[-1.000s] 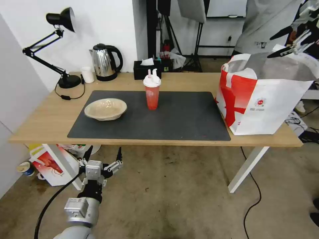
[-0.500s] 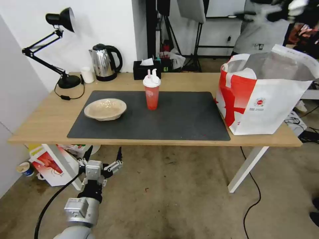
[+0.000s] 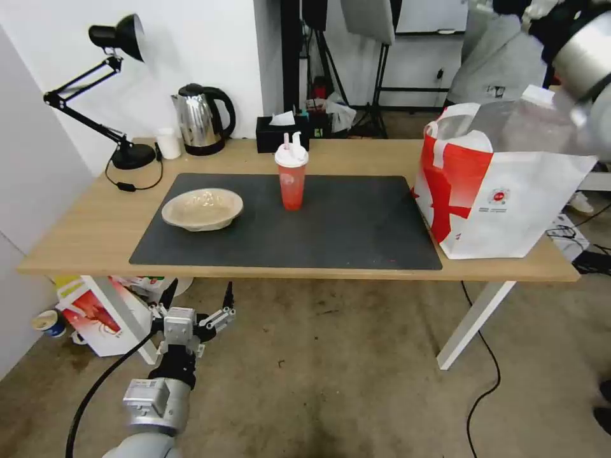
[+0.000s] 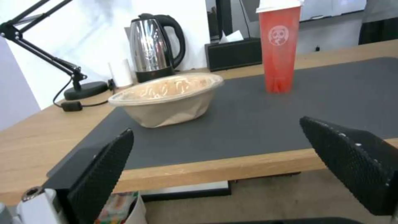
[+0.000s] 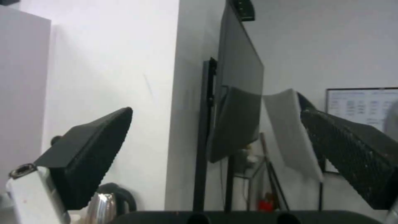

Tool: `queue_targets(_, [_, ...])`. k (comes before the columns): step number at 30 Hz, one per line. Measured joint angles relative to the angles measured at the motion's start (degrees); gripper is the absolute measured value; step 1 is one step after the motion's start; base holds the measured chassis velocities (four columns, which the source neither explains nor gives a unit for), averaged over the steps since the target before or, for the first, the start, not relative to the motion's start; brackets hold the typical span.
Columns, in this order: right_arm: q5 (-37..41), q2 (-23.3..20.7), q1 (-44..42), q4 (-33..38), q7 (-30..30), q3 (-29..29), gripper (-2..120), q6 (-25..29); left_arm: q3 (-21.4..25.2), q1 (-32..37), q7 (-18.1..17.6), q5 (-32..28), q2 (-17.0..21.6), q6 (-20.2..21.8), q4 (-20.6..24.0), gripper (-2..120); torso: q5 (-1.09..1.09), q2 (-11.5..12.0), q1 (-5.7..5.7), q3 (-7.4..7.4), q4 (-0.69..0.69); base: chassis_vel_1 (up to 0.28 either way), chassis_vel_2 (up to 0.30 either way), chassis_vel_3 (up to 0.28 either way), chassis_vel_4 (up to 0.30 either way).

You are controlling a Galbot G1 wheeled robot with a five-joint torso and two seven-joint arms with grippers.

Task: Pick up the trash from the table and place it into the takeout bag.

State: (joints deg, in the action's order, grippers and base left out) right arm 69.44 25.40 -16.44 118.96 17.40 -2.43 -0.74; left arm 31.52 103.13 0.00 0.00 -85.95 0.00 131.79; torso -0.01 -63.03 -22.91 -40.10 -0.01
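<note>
Head view: long light-wood counter (image 3: 83,235) on white legs, carrying a large dark grey mat (image 3: 344,222). On the mat's left part sits a shallow tan pulp bowl (image 3: 202,208); its contents cannot be made out. Near the mat's far edge, centre, stands a red drink cup with a white lid (image 3: 291,170), upright; the left wrist view shows a small round white emblem on its side, with no readable writing. At the counter's right end stands a large boxy white takeout bag with broad red bands (image 3: 503,191), mouth open, silver foil lining visible, a small round red logo with illegibly small print on its near face; what it contains is hidden.

Left tool (image 3: 197,304): low, in front of the counter's near edge, fingers spread, holding nothing. Right tool (image 5: 215,155): raised, facing the wall, fingers spread wide, holding nothing; the right arm (image 3: 582,57) appears above the bag.
</note>
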Motion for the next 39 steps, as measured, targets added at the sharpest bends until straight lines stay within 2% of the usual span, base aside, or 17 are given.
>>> queue_targets(2, [-4.28,1.43,-7.77,4.10,3.03,-5.28,100,0.45,0.00,0.00,0.00,0.00,0.00,0.00,0.00,100,0.02,0.00,0.00,0.00,0.01,0.000,0.000,0.000,0.000])
queue_targets(3, [-4.28,1.43,-7.77,4.10,3.03,-5.28,100,0.45,0.00,0.00,0.00,0.00,0.00,0.00,0.00,100,0.02,0.00,0.00,0.00,0.01,0.000,0.000,0.000,0.000])
queue_targets(5, [-8.29,3.21,-15.29,7.24,4.37,-10.08,100,0.59,-0.01,0.00,0.00,0.00,-0.01,0.00,0.00,100,-0.02,0.00,0.00,0.01,0.01,0.000,0.000,0.000,0.000])
queue_targets(6, [-11.41,4.65,-20.76,9.02,5.01,-13.00,100,0.78,-0.01,0.00,0.00,0.00,-0.01,0.00,0.00,100,0.03,0.00,0.00,0.01,0.01,0.000,0.000,0.000,0.000])
queue_targets(7, [-11.41,4.65,-20.76,9.02,5.01,-13.00,100,0.78,-0.01,0.00,0.00,0.00,-0.01,0.00,0.00,100,0.03,0.00,0.00,0.01,0.01,0.000,0.000,0.000,0.000])
queue_targets(10, [-18.34,8.55,-32.36,12.61,5.48,-19.59,100,1.55,0.00,0.01,0.00,0.00,0.00,0.00,0.00,100,0.02,0.00,0.00,0.00,-0.01,0.000,0.000,0.000,0.000])
queue_targets(12, [-19.68,9.70,-34.59,13.49,5.49,-20.94,100,1.93,-0.01,0.00,0.01,0.00,0.00,0.00,-0.01,100,0.03,0.00,0.00,0.01,-0.01,0.000,0.000,0.000,0.000])
queue_targets(16, [-27.81,15.46,-44.92,18.24,5.72,-25.71,100,3.72,0.00,0.00,0.00,0.00,0.02,0.00,0.00,100,-0.01,0.00,0.00,0.01,0.02,0.000,0.000,0.000,0.000])
queue_targets(17, [-27.81,15.46,-44.92,18.24,5.72,-25.71,100,3.72,0.00,0.00,0.00,0.00,0.02,0.00,0.00,100,-0.01,0.00,0.00,0.01,0.02,0.000,0.000,0.000,0.000])
queue_targets(20, [-36.01,21.06,-52.91,20.32,4.23,-27.39,100,6.99,0.00,0.00,-0.01,0.00,-0.01,0.00,0.00,100,0.01,0.00,0.01,0.00,-0.01,0.000,0.000,0.000,0.000])
queue_targets(21, [-36.01,21.06,-52.91,20.32,4.23,-27.39,100,6.99,0.00,0.00,-0.01,0.00,-0.01,0.00,0.00,100,0.01,0.00,0.01,0.00,-0.01,0.000,0.000,0.000,0.000])
queue_targets(23, [-40.70,24.21,-56.08,20.66,3.99,-27.56,100,8.92,0.00,0.00,0.00,0.00,-0.01,0.00,0.00,100,0.01,0.00,0.00,0.00,0.00,0.000,0.000,0.000,0.000])
queue_targets(26, [-42.98,25.75,-57.55,20.69,3.98,-27.61,100,9.80,0.00,0.00,0.00,0.00,0.00,0.00,0.00,100,0.00,0.00,0.00,0.00,0.00,0.000,0.000,0.000,0.000])
queue_targets(27, [-46.54,28.69,-59.96,20.81,4.10,-27.61,100,11.32,0.00,0.00,0.00,0.00,0.00,0.00,0.00,100,0.00,0.00,0.00,0.01,0.01,0.000,0.000,0.000,0.000])
queue_targets(30, [-52.67,32.80,-63.82,20.53,5.05,-26.87,100,14.72,0.00,0.00,0.00,0.00,0.00,0.00,0.00,100,0.01,0.00,0.00,0.00,0.00,0.000,0.000,0.000,0.000])
queue_targets(36, [-58.00,35.79,-69.18,20.04,5.95,-23.52,100,18.84,-0.01,0.00,0.00,0.00,0.00,0.00,0.00,100,0.00,0.00,-0.01,0.00,0.01,0.000,0.000,0.000,0.000])
queue_targets(39, [-61.94,37.27,-72.89,20.11,7.08,-19.42,100,21.07,-0.01,0.00,0.00,0.00,0.00,0.00,0.00,100,-0.01,0.00,0.00,0.00,0.00,0.000,0.000,0.000,0.000])
